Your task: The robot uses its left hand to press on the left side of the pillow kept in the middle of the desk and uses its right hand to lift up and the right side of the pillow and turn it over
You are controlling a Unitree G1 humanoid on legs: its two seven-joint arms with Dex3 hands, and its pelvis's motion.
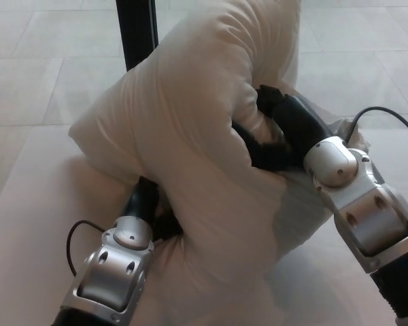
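Right hand (268,132) grasps the folded pillow (190,136); left hand (153,210), beneath its fold, grip state indeterminable.

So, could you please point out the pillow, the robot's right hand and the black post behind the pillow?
pillow (190,129): head view, on the raised, folded-over white bulk.
right hand (272,132): head view, on the black hand pressed into the pillow's fold.
black post (137,30): head view, on its dark shaft above the pillow.

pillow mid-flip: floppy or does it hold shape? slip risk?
Likely floppy: the pillow folds over itself and bulges around the right hand. Probably light for its bulk, since one hand props it. Slip risk seems low: the fabric dents around the left hand.
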